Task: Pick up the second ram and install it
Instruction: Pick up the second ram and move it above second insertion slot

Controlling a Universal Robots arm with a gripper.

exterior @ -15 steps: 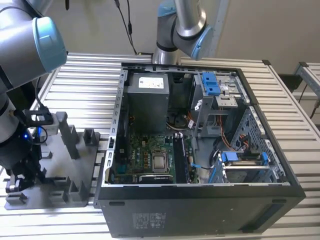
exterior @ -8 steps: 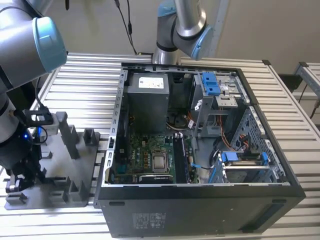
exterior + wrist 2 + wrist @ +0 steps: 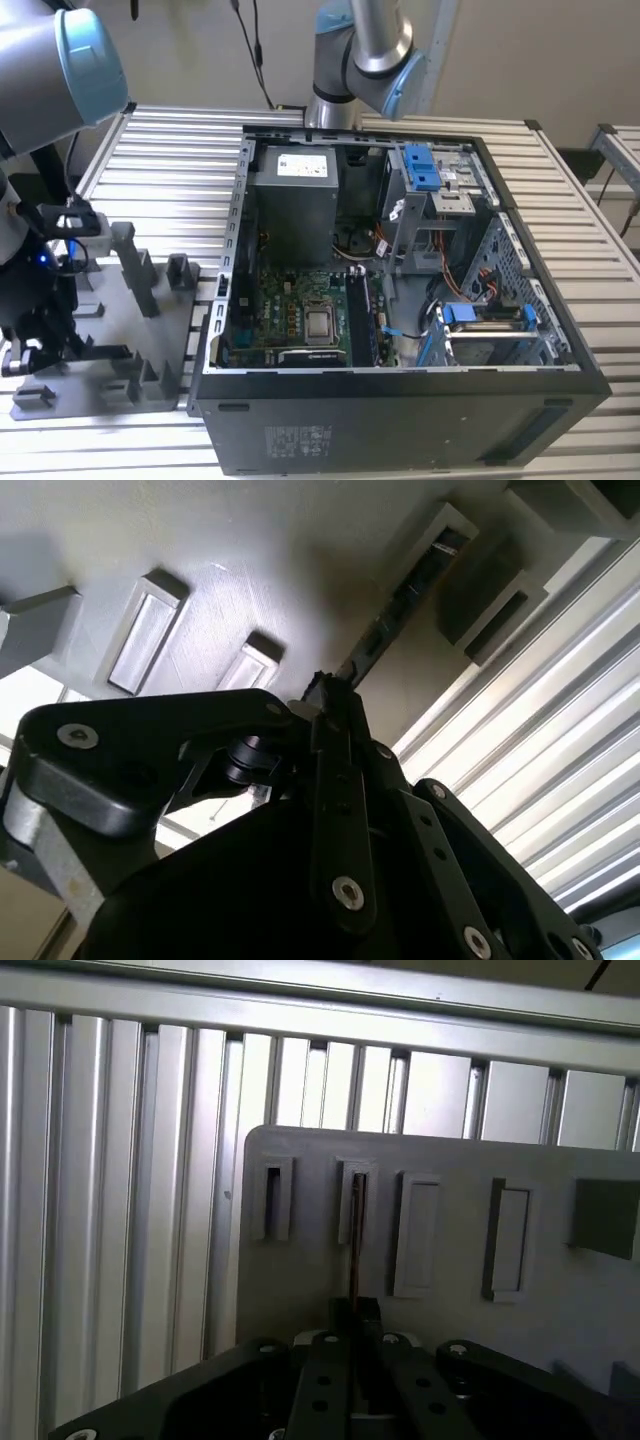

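Here, gripper (image 3: 356, 1312): fingers drawn narrow, pinched on the top edge of the second ram (image 3: 356, 1245), in both wrist views.
Second ram: thin dark stick standing on edge, its lower end seated in a slot of the grey tray (image 3: 100, 392).
Grey tray: resting on the slatted metal table (image 3: 170, 150), just beside the open computer case (image 3: 380, 420), at the exterior view's left.
Motherboard (image 3: 290, 320): exposed inside the case.

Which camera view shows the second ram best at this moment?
The second wrist view: the second ram runs slantwise in its slot of the grey tray, so its length shows. In the first wrist view it is edge-on, a thin dark line. In the exterior view only part of it shows, a dark bar to the right of the gripper.
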